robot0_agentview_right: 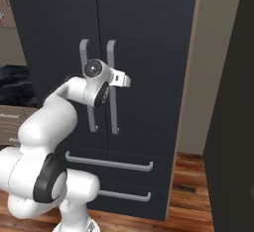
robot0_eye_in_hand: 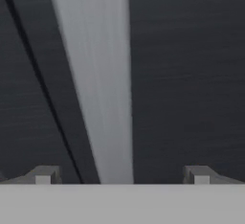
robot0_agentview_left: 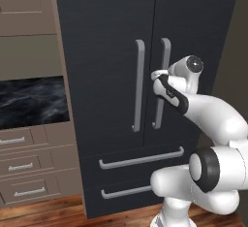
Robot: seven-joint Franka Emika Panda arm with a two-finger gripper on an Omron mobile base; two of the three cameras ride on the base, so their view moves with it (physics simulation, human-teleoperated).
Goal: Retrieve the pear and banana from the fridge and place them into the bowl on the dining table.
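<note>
fridge [robot0_agentview_left: 111, 51]: tall, matte charcoal, straight ahead, 2 doors shut, 2 drawers | handles: 2 long grey vertical bars, 2 horizontal | right-door handle [robot0_eye_in_hand: 98, 89]: smooth, between tips | gripper [robot0_eye_in_hand: 122, 175]: jaws wide apart, holding nothing | tan wooden drawers [robot0_agentview_left: 29, 165]: 3

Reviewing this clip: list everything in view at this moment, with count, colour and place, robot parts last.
fridge: one, charcoal black, both upper doors shut, centre of both base views.
vertical door handles: two, grey, side by side at the door seam; the right-door one runs between the tool's fingertips in the hand view.
lower fridge drawers: two, black with grey bar handles, under the doors.
wooden drawer cabinets: tan, grey handles, left of the fridge.
black marble panel: one, white-veined, above those drawers.
wood floor: reddish brown, at the fridge's foot.
arm: one, white with dark joints.
tool: one, open, at the right door's handle.
</note>
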